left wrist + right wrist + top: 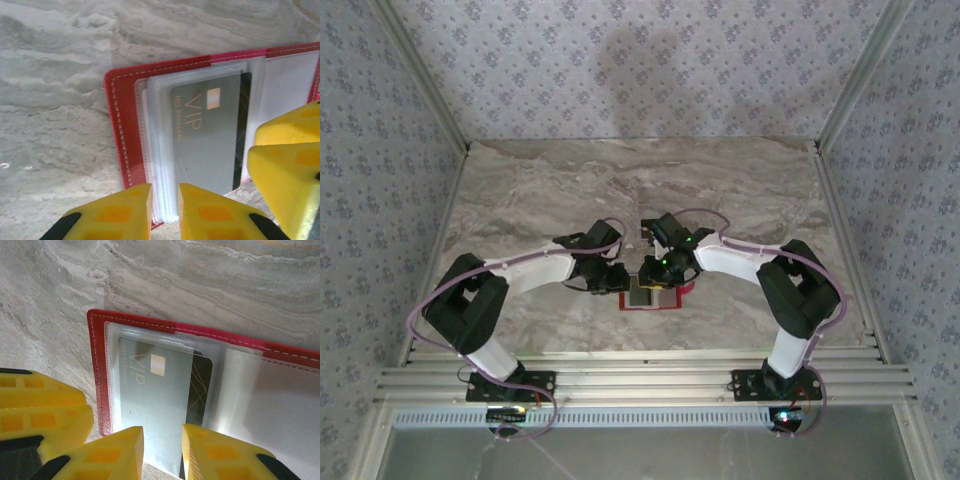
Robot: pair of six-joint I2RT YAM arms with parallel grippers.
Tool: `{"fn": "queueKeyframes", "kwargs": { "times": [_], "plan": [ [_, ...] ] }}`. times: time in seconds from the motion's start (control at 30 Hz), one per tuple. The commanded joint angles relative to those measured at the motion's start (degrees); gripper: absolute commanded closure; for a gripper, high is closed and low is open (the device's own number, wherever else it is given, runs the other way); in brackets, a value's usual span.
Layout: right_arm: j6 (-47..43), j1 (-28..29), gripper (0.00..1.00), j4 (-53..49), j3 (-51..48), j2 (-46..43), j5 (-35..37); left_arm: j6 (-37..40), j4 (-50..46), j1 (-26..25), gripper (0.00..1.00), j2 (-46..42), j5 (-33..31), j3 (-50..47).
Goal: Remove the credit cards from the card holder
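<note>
The red card holder point(682, 291) point(117, 130) point(97, 370) lies open on the marble table between both arms. In its clear sleeves point(155, 150) sit the credit cards: a grey VIP card point(210, 145) point(155, 400) with a dark card point(244, 115) point(200, 390) under it. The grey card's near end lies inside the holder's edge. My left gripper point(620, 280) point(165, 210) stands with a narrow gap astride the sleeves' far edge. My right gripper point(655, 268) point(162, 452) stands a little open over the grey card's far end. Right fingers point(282, 175) show beside the card.
The marble table point(570, 190) stretches far and to both sides of the holder. Patterned walls point(640, 70) close in the back and sides. An aluminium rail point(640, 380) carries the arm bases at the near edge. The two grippers stand close together over the holder.
</note>
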Motion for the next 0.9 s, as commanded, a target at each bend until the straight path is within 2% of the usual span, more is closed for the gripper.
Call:
{"fn": "queueKeyframes", "kwargs": {
  "times": [0.0, 0.23, 0.7, 0.87],
  "plan": [
    [-0.3, 0.2, 0.72, -1.3, 0.8, -1.3, 0.4, -0.6, 1.4, -0.4, 0.77, 1.6, 1.7, 1.8],
    [-0.2, 0.2, 0.72, -0.8, 0.8, -0.7, 0.1, 0.1, 0.8, -0.4, 0.76, 4.1, 1.4, 2.1],
    [1.0, 0.3, 0.72, 3.1, -0.3, 1.1, -2.8, 1.4, -1.1, -0.6, 0.83, 6.3, -0.5, 1.9],
    [0.5, 0.3, 0.73, 1.2, -0.4, 2.1, -0.2, 1.5, -1.3, -0.6, 0.82, 6.2, -0.5, 1.8]
  ]
}}
